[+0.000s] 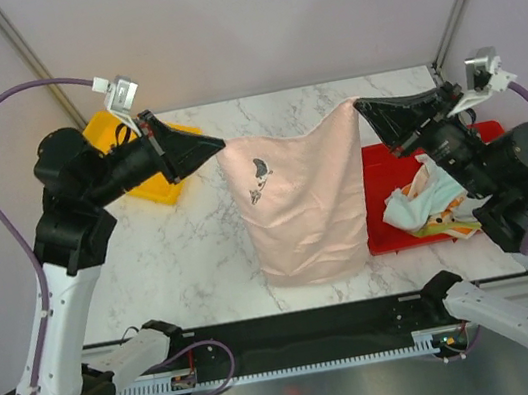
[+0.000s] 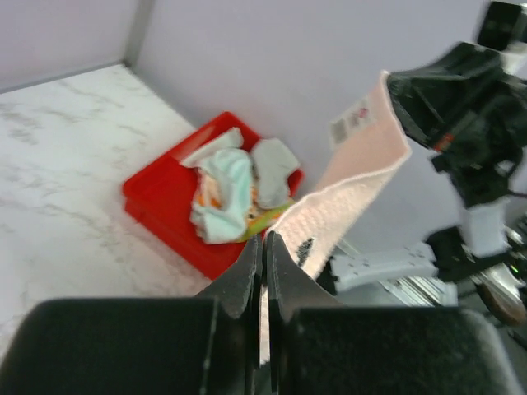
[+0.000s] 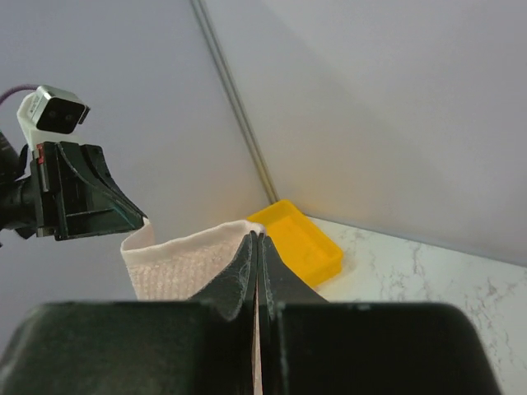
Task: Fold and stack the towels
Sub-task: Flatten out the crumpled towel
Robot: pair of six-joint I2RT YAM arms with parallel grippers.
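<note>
Nearest to me, the bottom of the pink towel [image 1: 300, 201] hangs in the air over the table [image 1: 174, 263] in the middle. At 3 o'clock the red tray [image 1: 381, 168] holds a heap of other towels [image 1: 428, 206], all crumpled. Further back, my left gripper [image 1: 218, 147] is pinched tight on 1 top corner and my right gripper [image 1: 358, 106] on the other, so the towel hangs between them. Far back at 10 o'clock sits the yellow tray [image 1: 169, 188].

I think we are at the start: 0 towels folded, no stack. A small white tag [image 2: 350, 123] and a dark print [image 1: 259, 178] show, but I cannot read either.

Overhead; opposed close wrist views across towel [image 1: 305, 201]
</note>
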